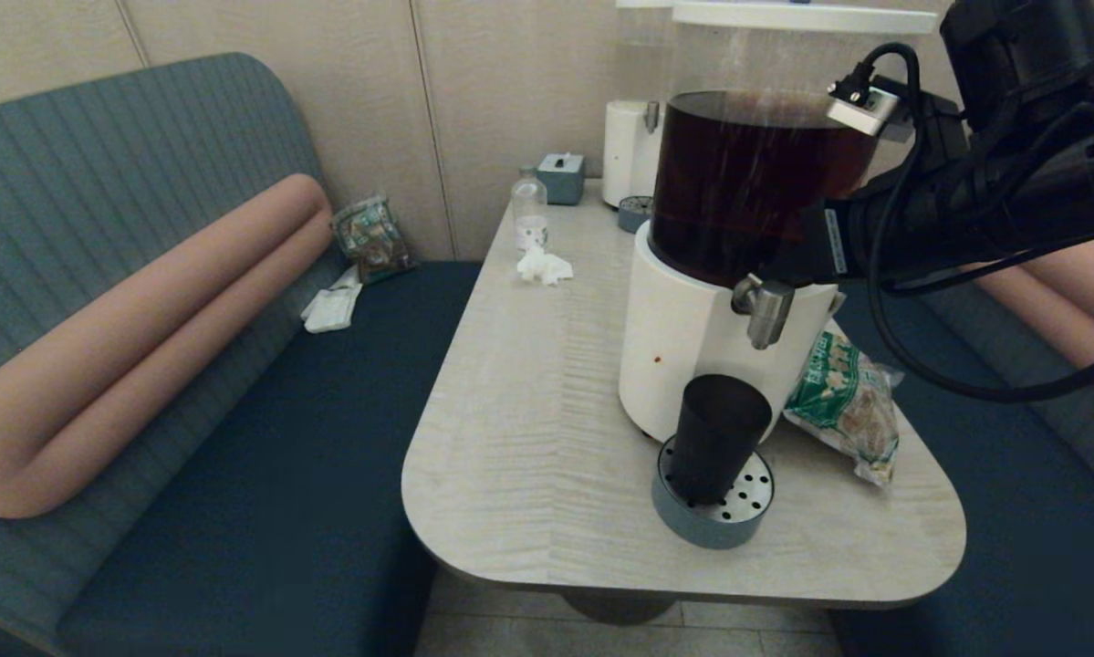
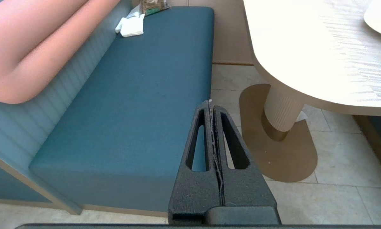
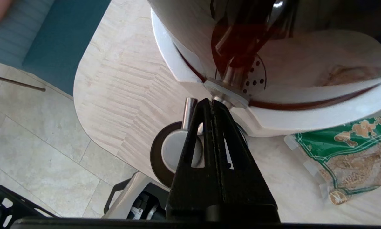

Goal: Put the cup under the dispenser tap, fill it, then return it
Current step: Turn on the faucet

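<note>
The dark smoky cup [image 1: 718, 438] stands upright on the round perforated drip tray [image 1: 738, 520], directly below the silver dispenser tap [image 1: 765, 312] of the white-based dispenser [image 1: 683, 338] with the brown tank. No stream shows from the nozzle. My right gripper [image 1: 788, 265] reaches in from the right and is shut, its tips [image 3: 211, 102] right at the tap's base against the dispenser. In the right wrist view the tap's silver top [image 3: 173, 149] sits inside the cup's dark rim [image 3: 155, 159]. The left gripper [image 2: 211, 103] is shut and empty, parked low beside the table over the bench edge.
A green snack bag [image 1: 848, 401] lies just right of the dispenser. Farther back stand a small clear bottle [image 1: 529, 212], a crumpled tissue [image 1: 544, 266], a tissue box [image 1: 562, 175] and a second white dispenser [image 1: 633, 151]. The table's rounded front edge [image 1: 601, 570] is close to the tray.
</note>
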Available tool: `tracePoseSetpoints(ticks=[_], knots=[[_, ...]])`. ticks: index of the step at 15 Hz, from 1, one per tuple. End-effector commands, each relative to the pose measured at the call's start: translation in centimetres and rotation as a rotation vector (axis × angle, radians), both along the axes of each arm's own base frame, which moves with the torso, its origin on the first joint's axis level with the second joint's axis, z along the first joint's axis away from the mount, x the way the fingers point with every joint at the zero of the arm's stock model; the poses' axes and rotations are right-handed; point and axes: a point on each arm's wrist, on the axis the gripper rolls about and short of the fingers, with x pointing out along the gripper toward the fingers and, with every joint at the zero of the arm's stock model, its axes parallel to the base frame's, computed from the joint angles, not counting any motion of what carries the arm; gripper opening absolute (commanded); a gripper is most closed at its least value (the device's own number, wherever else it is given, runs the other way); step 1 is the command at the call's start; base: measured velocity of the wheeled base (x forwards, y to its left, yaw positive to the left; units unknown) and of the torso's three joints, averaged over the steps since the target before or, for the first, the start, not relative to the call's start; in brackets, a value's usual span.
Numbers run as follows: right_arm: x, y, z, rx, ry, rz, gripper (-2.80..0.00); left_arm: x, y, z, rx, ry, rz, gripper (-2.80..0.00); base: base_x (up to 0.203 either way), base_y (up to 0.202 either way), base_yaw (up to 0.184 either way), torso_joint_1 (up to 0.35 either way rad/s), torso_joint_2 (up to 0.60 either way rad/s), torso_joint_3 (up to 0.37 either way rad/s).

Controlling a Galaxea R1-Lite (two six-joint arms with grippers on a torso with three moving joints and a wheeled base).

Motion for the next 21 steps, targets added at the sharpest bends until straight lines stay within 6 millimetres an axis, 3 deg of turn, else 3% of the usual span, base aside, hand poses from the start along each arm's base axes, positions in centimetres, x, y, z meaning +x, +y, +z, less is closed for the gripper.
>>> tracePoseSetpoints(ticks=[1,21], knots=[[0.18,0.33,-0.29,-0.003,0.012,0.009,-2.8,0.01,0.0,0.02,-0.002,0.0,0.001,-2.8,0.0,0.0,0.0,0.0,0.0,0.0],[1.07,0.93,-1.19,0.028,0.055,0.07,-2.8,0.01,0.0,0.0,0.0,0.002,0.001,-2.8,0.0,0.0,0.0,0.0,0.0,0.0]])
